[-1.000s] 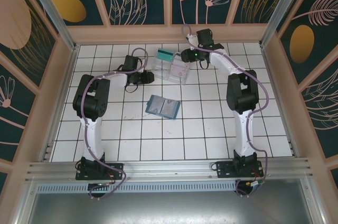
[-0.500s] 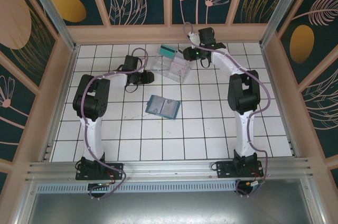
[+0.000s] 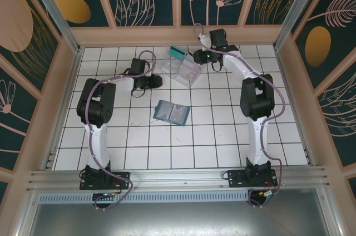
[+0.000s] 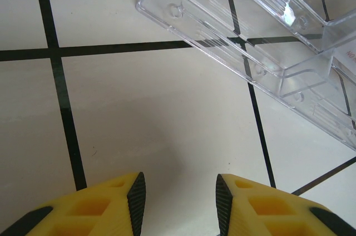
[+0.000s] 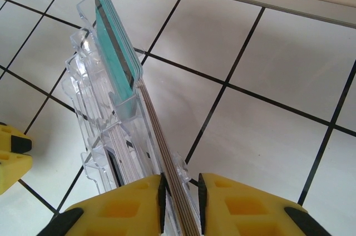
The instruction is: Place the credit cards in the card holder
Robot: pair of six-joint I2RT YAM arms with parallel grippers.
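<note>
Two claws: right claw (image 5: 181, 191) part open around cards (image 5: 114, 47) standing in holder (image 5: 78, 74) ahead; left claw (image 4: 179, 197) apart, empty. Placing step, I'd say. Next I settle cards in holder, then back claw away.

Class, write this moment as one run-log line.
left claw open, empty | right claw part open around credit cards in clear card holder

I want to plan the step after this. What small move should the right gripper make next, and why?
Probably settle the credit cards in the clear card holder, then back the right gripper away. It is part open around the cards' edge, and the cards already stand in a slot of the card holder.
</note>
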